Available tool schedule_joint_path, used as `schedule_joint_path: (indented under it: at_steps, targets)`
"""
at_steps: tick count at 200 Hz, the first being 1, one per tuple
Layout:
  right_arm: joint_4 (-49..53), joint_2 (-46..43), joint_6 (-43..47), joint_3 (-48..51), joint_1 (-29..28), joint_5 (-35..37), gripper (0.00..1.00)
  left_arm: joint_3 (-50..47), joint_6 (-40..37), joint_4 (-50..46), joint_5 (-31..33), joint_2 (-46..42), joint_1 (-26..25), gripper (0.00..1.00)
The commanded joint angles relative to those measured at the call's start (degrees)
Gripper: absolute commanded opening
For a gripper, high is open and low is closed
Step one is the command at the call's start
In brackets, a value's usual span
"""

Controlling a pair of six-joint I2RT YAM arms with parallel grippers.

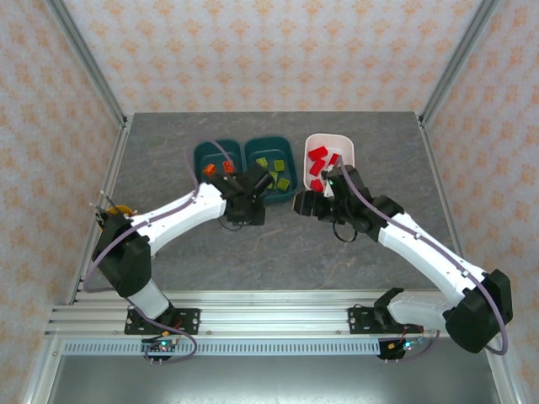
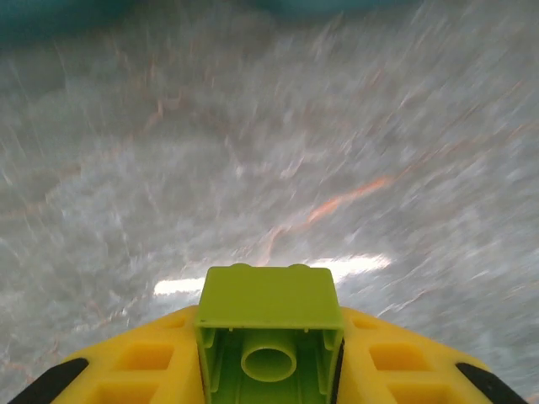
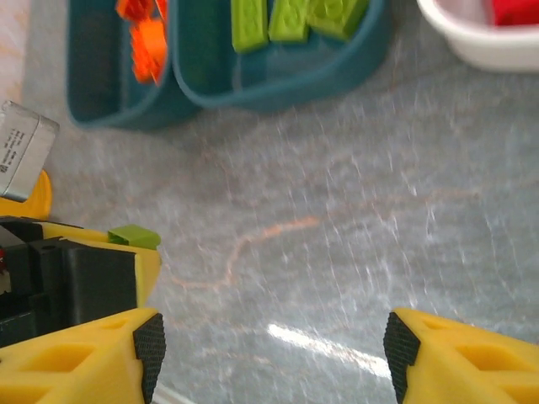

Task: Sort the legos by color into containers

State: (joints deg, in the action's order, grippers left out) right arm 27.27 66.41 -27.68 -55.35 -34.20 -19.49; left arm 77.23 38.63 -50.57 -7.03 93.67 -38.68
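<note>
1. In the top view both arm bases are bolted at the 6 o'clock edge of the grey marbled worktop (image 1: 278,252). The left arm reaches toward 1 o'clock and the right arm toward 11 o'clock.
2. The left gripper (image 2: 269,360) has its jaws clenched on a yellow-green brick (image 2: 268,296). The brick sits between the yellow fingers with its hollow underside facing the wrist camera and its studs pointing away. The worktop beyond it is blurred.
3. The right gripper (image 3: 272,343) has its jaws released and wide, with bare worktop between the two black-tipped fingers (image 3: 150,341) and nothing held.
4. From the right wrist, the left gripper shows at 9 o'clock, with a corner of the brick poking from it.
5. From above, the two grippers hang near each other over the middle of the worktop, the left one at 9 o'clock of the right.
6. Just past the left gripper, toward 12 o'clock, stand two dark teal bins side by side and touching.
   - The left teal bin (image 1: 200,156) holds orange bricks (image 1: 209,170).
   - The middle teal bin (image 1: 269,144) holds yellow-green bricks (image 1: 276,166).
7. A white bin (image 1: 328,137) stands at 3 o'clock of the middle teal bin, just apart from it, and holds red bricks (image 1: 320,158). The right gripper lies at its 7 o'clock.
</note>
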Motion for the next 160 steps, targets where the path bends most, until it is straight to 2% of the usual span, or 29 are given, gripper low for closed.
schedule_joint_path:
  at_steps: [1, 56, 94, 131, 160]
  targets:
    - [-6.6, 0.4, -3.3, -2.1, 0.4, 4.8, 0.75, 7.3, -1.5, -1.3, 0.7, 3.6, 3.0, 0.34]
    - [-24.9, 7.1, -8.6, -3.4, 3.9, 5.6, 0.85, 28.5, -4.0, 1.1, 1.0, 20.2, 8.4, 0.34]
    - [-24.4, 12.5, -8.1, -9.6, 6.7, 2.9, 0.85, 45.0, -4.3, 1.8, 2.3, 33.0, 10.5, 0.34]
    - [-24.0, 13.8, -7.3, -10.7, 8.3, 1.5, 0.86, 59.7, -4.2, 2.3, 2.8, 44.9, 11.9, 0.35]
    - [-24.3, 13.5, -7.5, -9.8, 9.2, 1.1, 0.86, 65.3, -3.7, 3.0, 2.7, 51.0, 12.8, 0.37]
